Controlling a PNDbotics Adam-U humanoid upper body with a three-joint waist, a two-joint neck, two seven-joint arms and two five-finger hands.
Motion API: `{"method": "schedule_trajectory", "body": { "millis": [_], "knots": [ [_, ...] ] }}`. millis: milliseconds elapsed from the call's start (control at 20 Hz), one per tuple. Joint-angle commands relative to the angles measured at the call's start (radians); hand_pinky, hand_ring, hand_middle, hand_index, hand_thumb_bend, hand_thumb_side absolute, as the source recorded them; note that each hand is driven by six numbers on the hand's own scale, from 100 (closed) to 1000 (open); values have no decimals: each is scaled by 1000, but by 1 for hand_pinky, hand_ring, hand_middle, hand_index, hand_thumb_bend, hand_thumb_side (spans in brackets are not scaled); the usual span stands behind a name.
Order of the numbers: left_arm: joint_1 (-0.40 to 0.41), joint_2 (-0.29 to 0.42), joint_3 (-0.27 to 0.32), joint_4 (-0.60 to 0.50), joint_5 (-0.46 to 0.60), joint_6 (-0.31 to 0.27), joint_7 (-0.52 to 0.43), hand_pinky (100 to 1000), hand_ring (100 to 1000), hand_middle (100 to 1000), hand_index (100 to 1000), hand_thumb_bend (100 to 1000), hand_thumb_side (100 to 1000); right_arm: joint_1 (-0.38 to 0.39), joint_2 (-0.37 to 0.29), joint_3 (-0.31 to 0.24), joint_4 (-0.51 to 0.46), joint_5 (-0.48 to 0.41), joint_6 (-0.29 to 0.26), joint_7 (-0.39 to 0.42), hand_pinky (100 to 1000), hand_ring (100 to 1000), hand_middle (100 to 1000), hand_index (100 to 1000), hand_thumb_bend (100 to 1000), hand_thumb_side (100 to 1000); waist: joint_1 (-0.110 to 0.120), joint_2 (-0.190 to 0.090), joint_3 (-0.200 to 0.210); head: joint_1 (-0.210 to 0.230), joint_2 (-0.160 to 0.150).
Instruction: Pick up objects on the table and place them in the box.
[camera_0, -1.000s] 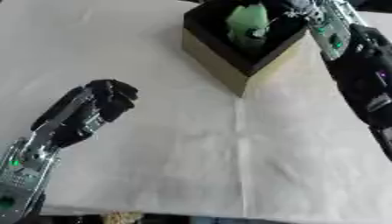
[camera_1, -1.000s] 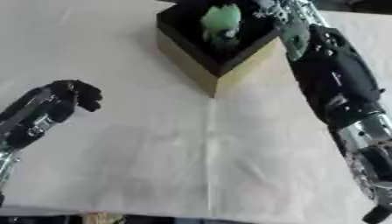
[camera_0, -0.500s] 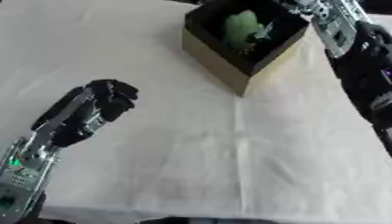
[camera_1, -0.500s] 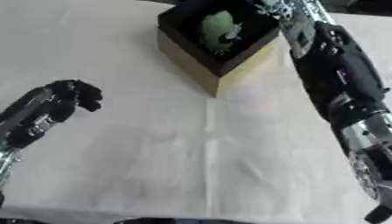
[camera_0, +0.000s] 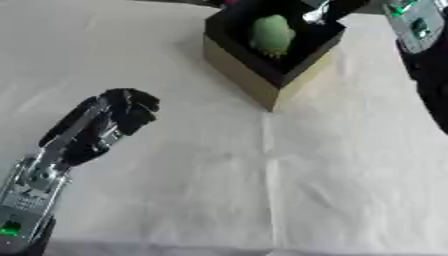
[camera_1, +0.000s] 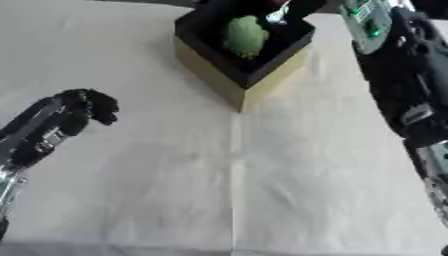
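Observation:
A tan box (camera_0: 262, 85) with a black inside stands at the far middle of the white-covered table (camera_0: 262, 190). A green rounded object (camera_0: 271, 32) lies inside it. My right arm (camera_1: 394, 75) comes down the right side, and only a small part of my right hand (camera_0: 325, 9) shows at the top edge, just above the box's far corner and apart from the green object. My left hand (camera_0: 122, 112) hovers over the table at the left, well short of the box, its fingers curled and holding nothing.
The white cloth has a crease (camera_0: 265, 165) running from the box's near corner toward me. The table's near edge (camera_0: 219, 247) lies along the bottom. A small red thing (camera_1: 278, 3) shows behind the box.
The green object, held above the box a second ago, now lies lower inside it. My right hand has drawn up and away toward the top edge. My left hand has stayed put.

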Motion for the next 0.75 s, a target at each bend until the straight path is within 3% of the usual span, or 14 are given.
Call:
{"method": "schedule_trajectory", "body": {
  "millis": [50, 250, 300, 400, 750],
  "knots": [
    [-1, 14, 23, -15, -8, 1, 23, 680, 655, 643, 746, 698, 861, 28, -77, 14, -188, -92, 17, -35, 713, 774, 798, 828, 592, 384, 5, -26, -13, 12, -13],
    [5, 17, 37, -17, -14, 2, 43, 680, 655, 644, 747, 700, 860, 146, -120, 6, -402, -202, 79, -85, 681, 738, 765, 821, 576, 384, 8, -32, -36, 22, -14],
    [7, 17, 41, -18, -16, 2, 49, 679, 655, 644, 747, 700, 859, 183, -128, 0, -453, -230, 100, -103, 671, 724, 755, 816, 611, 369, 9, -33, -41, 25, -15],
    [12, 17, 51, -20, -16, 2, 63, 678, 655, 644, 746, 701, 856, 251, -134, -12, -536, -276, 136, -140, 660, 707, 741, 811, 567, 382, 12, -32, -50, 32, -18],
    [29, 16, 63, -33, -14, -2, 98, 678, 659, 650, 746, 716, 840, 479, -74, -37, -710, -339, 199, -250, 626, 663, 706, 788, 555, 379, 23, -27, -70, 42, -19]
  ]
}}
